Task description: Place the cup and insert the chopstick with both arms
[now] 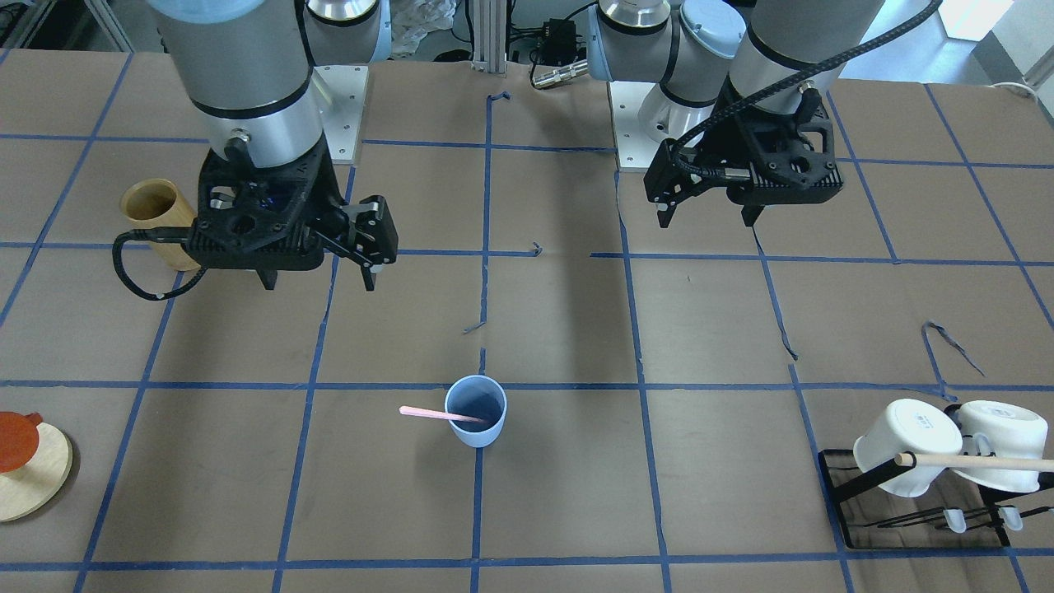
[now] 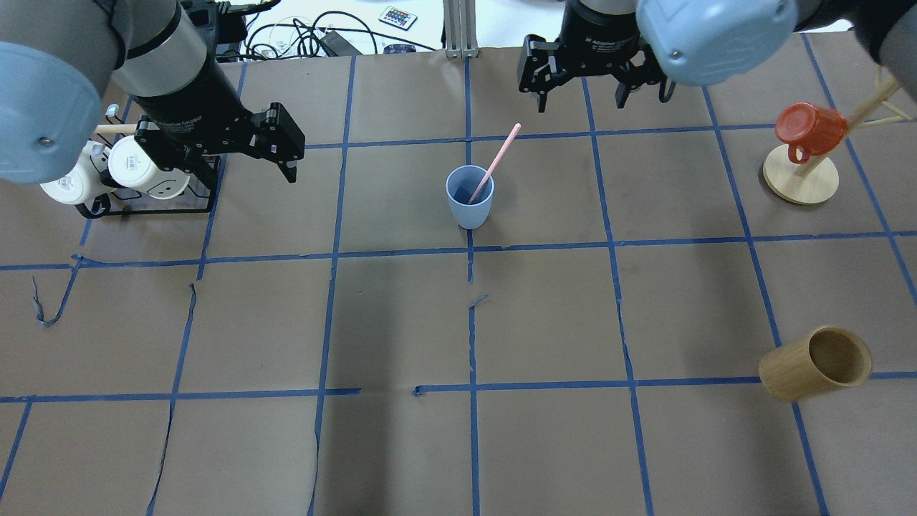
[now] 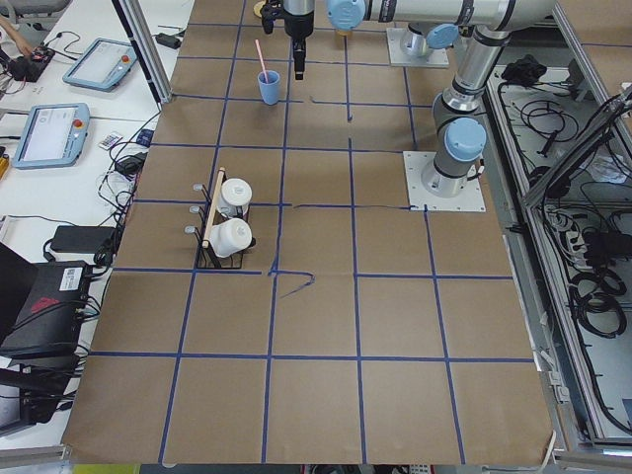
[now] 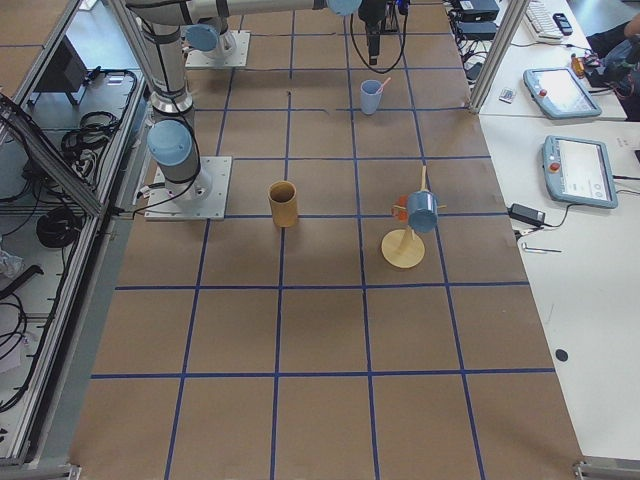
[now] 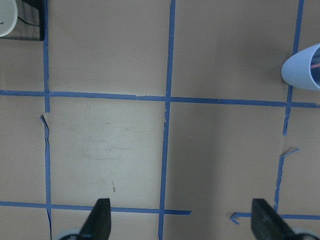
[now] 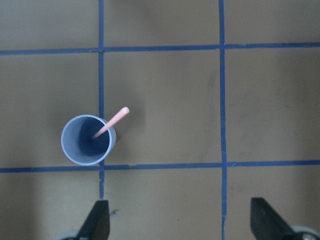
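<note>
The light blue cup [image 1: 476,432] stands upright at the table's middle, on a blue tape line; it also shows in the overhead view [image 2: 470,204]. The pale pink chopstick [image 1: 432,413] leans inside it, its upper end sticking out over the rim [image 2: 499,155]. My left gripper [image 1: 708,218] is open and empty, high above the table, well away from the cup; its wrist view shows the cup [image 5: 301,68] at the right edge. My right gripper [image 1: 319,280] is open and empty, raised above the table, with the cup [image 6: 89,141] and chopstick [image 6: 113,121] below it.
A tan bamboo cylinder [image 2: 815,363] stands upright on my right side. A round wooden stand [image 2: 801,179] holds a red mug [image 2: 809,127] far right. A black rack [image 2: 147,208] with two white mugs [image 2: 138,166] and a wooden rod is on my left.
</note>
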